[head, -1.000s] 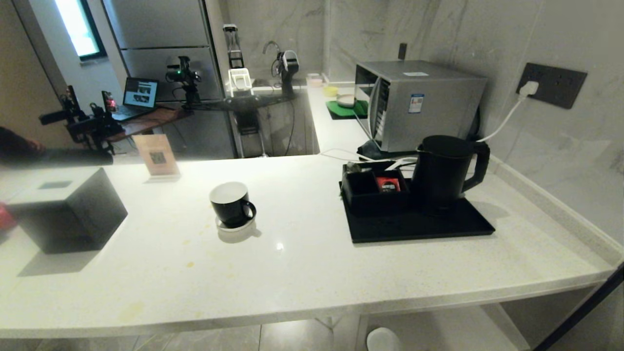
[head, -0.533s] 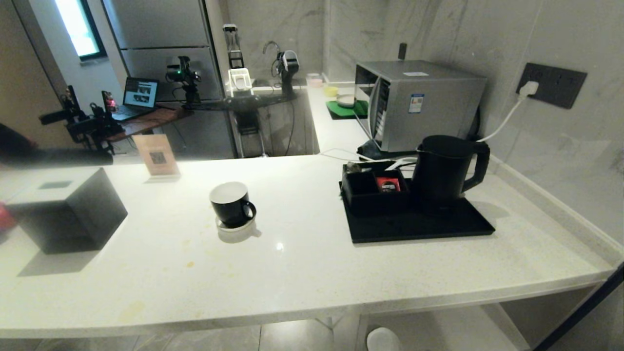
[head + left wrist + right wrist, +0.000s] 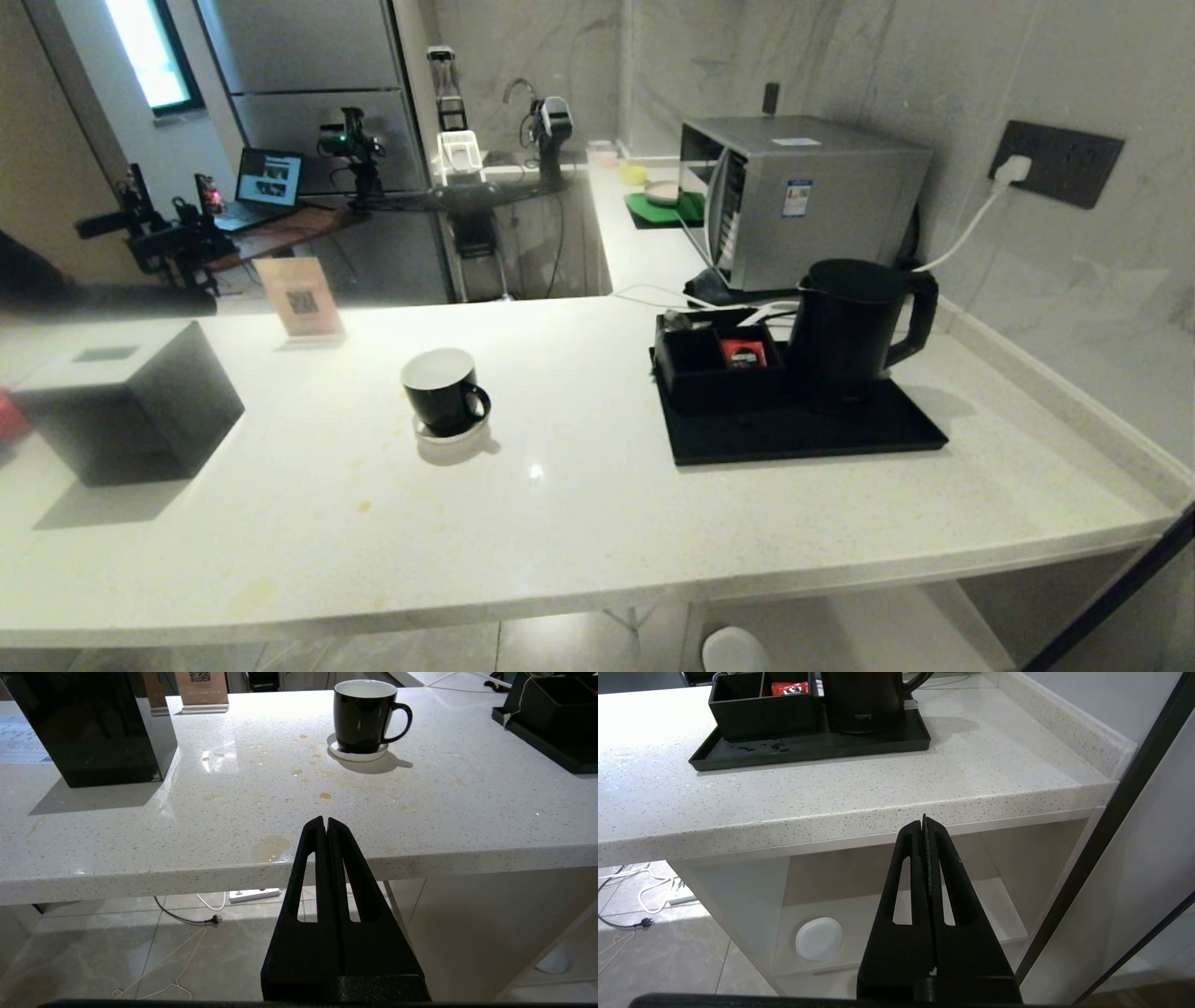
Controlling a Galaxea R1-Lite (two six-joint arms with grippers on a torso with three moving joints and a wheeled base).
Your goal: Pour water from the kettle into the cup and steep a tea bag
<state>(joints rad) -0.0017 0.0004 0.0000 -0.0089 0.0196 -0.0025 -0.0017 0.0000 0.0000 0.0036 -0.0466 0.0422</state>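
The tall matte-black kettle (image 3: 854, 331) (image 3: 866, 700) stands upright on a black tray (image 3: 803, 434) (image 3: 808, 749) at the counter's right. The black cup (image 3: 441, 387) (image 3: 366, 716), white inside, sits on its small white saucer (image 3: 357, 753) mid-counter, handle toward the kettle side. The tea bag is in the black compartment box, its string hanging over the left side. My left gripper (image 3: 325, 820) is shut and empty, parked above and in front of the counter edge, short of the cup. My right gripper (image 3: 924, 820) is shut and empty too, parked in front of the counter edge before the tray. Neither arm shows in the head view.
A black compartment box (image 3: 714, 359) with a red sachet (image 3: 743, 353) sits on the tray beside the kettle. A black cube tissue box (image 3: 131, 401) stands at the left, a card stand (image 3: 301, 299) behind. A microwave (image 3: 803, 196) and cables lie behind the kettle. Brown spill marks (image 3: 271, 845) dot the counter.
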